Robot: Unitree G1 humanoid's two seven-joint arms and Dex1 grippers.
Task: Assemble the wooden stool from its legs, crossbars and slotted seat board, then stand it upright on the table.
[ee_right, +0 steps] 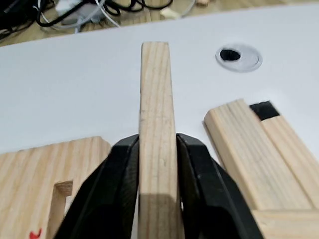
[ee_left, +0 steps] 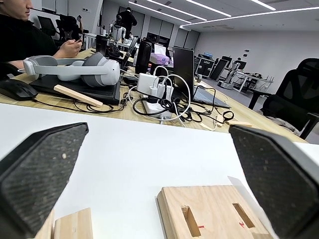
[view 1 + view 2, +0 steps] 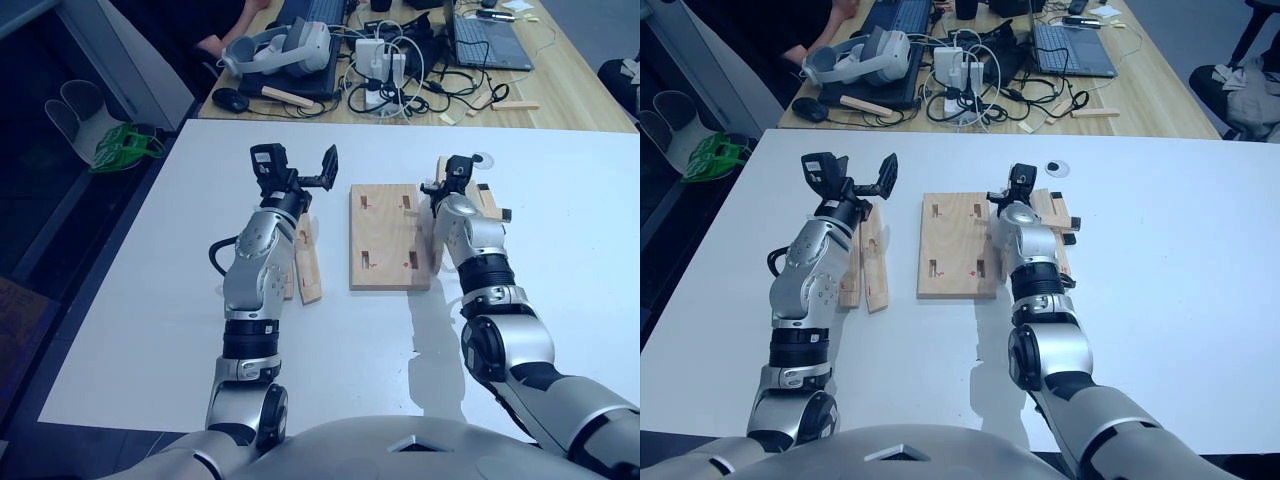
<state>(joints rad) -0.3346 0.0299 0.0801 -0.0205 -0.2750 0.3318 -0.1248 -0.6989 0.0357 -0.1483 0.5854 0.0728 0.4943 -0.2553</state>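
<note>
**Slotted seat board** (image 3: 389, 236): a flat rectangle of pale, straight-grained wood. It lies flat on the matte white table (image 3: 560, 270) between my two arms. Four small rectangular slots are cut into it, one near each corner.

**My left gripper** (image 3: 297, 168): hangs above the table just left of the board's far left corner. It is released, with its two fingers spread wide and nothing between them. The pads (image 2: 40, 174) are black, blunt wedges with a fine pebbled surface.

**Loose wooden bars** (image 3: 310, 270): lie under my left forearm, square-edged and of the same pale timber. They sit side by side, roughly parallel to the board's long edge and apart from it.

**My right gripper** (image 1: 157, 147): is clenched on a wooden bar (image 1: 155, 94). The smooth, rounded black fingers press the bar's two opposite faces. A lightly grained face is turned to the wrist camera, and the bar runs on beyond the fingertips. This grasp sits at the board's far right corner, just beside its right edge. Whether the bar's end touches the table I cannot tell.

**Further bars** (image 1: 249, 149): lie flat to the right of that gripper, two side by side and touching, with a crosswise piece meeting them.

**Cable grommet** (image 1: 239, 56): round, with a dark hole, set in the tabletop beyond those bars.
</note>
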